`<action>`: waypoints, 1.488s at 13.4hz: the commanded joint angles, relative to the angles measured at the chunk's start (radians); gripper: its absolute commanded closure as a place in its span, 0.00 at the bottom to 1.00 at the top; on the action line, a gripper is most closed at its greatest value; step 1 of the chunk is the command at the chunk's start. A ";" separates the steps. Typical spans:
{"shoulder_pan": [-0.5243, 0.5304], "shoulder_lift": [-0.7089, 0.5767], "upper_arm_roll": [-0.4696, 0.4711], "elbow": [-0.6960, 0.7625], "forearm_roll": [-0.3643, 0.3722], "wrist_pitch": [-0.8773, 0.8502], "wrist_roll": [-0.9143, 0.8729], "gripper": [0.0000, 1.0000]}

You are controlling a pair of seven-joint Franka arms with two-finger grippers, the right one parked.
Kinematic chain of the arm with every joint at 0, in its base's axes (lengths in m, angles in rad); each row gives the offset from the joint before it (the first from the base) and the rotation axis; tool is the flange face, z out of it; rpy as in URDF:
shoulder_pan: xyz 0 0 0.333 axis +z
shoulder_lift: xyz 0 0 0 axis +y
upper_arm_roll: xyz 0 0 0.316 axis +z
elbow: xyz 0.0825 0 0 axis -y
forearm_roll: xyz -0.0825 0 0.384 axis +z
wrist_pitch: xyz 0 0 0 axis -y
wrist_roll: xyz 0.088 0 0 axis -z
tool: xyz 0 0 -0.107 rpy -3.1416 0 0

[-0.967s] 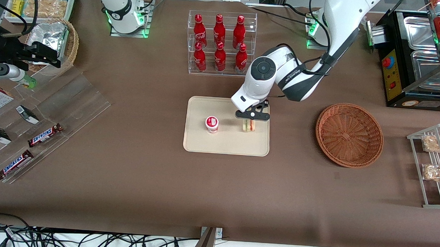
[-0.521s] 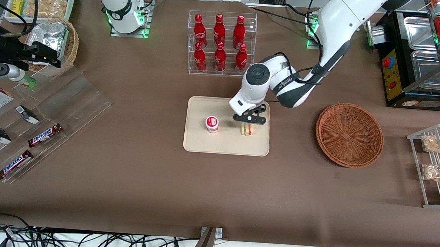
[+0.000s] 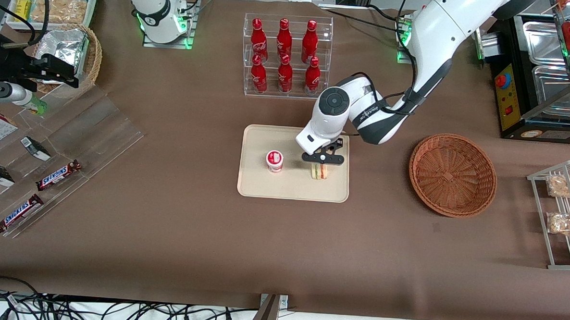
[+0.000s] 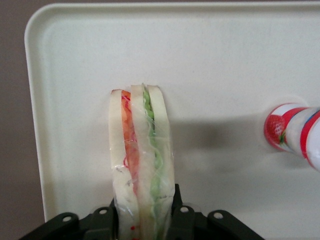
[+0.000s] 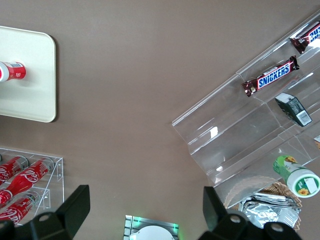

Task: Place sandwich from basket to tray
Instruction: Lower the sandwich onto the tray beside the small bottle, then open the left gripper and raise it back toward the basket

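The left arm reaches down from its base with the wrist bent downward, its gripper [image 3: 320, 165] clamped on the sandwich [image 4: 142, 160] just over the tray [image 3: 255, 185].

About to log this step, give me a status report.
Gripper over tray, jaws shut on sandwich. Basket empty. Yogurt cup beside sandwich, apart, not blocking.

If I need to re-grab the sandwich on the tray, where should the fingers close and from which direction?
Come from above and close across the two flat bread faces of the sandwich, as the gripper does now. It stands on edge on the tray, so those faces are the narrow, parallel span; the yogurt cup stands apart.
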 commanded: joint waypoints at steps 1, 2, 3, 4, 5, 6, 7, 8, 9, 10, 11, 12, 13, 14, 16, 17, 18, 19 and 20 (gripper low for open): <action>0.009 -0.028 0.003 0.072 0.021 -0.058 -0.042 0.00; 0.019 -0.052 0.002 0.094 0.015 -0.098 -0.067 0.00; 0.030 -0.077 0.000 0.120 0.009 -0.142 -0.094 0.00; 0.049 -0.107 -0.001 0.146 0.007 -0.191 -0.119 0.00; 0.073 -0.135 -0.007 0.166 -0.008 -0.230 -0.128 0.00; 0.098 -0.173 -0.009 0.189 -0.051 -0.264 -0.130 0.00; 0.113 -0.205 -0.006 0.211 -0.080 -0.306 -0.130 0.00; 0.145 -0.241 -0.008 0.234 -0.097 -0.360 -0.128 0.00; 0.174 -0.264 -0.011 0.258 -0.133 -0.403 -0.127 0.00; 0.193 -0.287 -0.009 0.284 -0.170 -0.451 -0.118 0.00; 0.214 -0.302 -0.011 0.297 -0.180 -0.489 -0.115 0.00; 0.230 -0.319 -0.014 0.297 -0.181 -0.506 -0.115 0.00; 0.243 -0.335 -0.014 0.297 -0.189 -0.509 -0.113 0.00; 0.268 -0.351 -0.014 0.297 -0.221 -0.520 -0.093 0.00; 0.337 -0.393 -0.012 0.297 -0.296 -0.567 0.044 0.00; 0.381 -0.414 -0.011 0.297 -0.336 -0.589 0.118 0.00; 0.420 -0.448 -0.002 0.295 -0.380 -0.600 0.201 0.00; 0.429 -0.462 0.020 0.295 -0.408 -0.632 0.267 0.00; 0.414 -0.476 0.079 0.295 -0.418 -0.662 0.321 0.00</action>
